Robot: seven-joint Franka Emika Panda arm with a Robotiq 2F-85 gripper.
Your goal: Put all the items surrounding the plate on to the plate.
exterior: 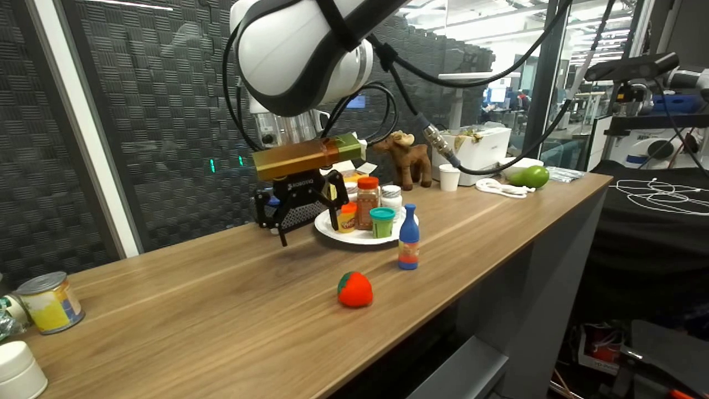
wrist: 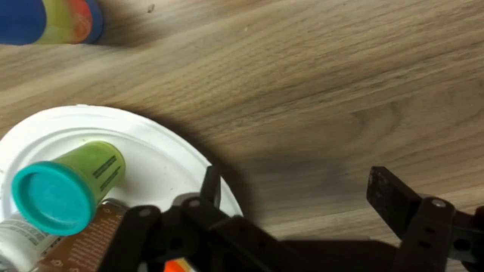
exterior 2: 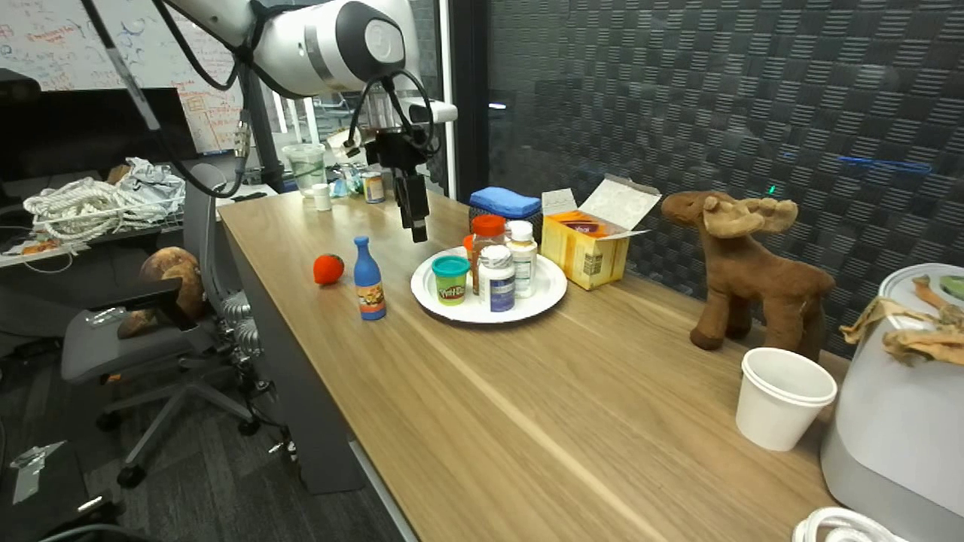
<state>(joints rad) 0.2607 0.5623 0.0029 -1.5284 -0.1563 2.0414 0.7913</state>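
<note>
The white plate also shows in an exterior view and the wrist view. On it stand a red-capped brown jar, two white bottles, a teal-lidded green tub and an orange-lidded tub. A blue bottle stands upright on the table just off the plate; it shows in the wrist view too. A red, green-topped strawberry-like item lies on the table, outside the wrist view. My gripper is open and empty above the table at the plate's edge.
A yellow open box, a mesh holder with a blue sponge and a brown stuffed moose stand along the glass wall. A paper cup is farther along. A can and a white jar stand at the opposite end.
</note>
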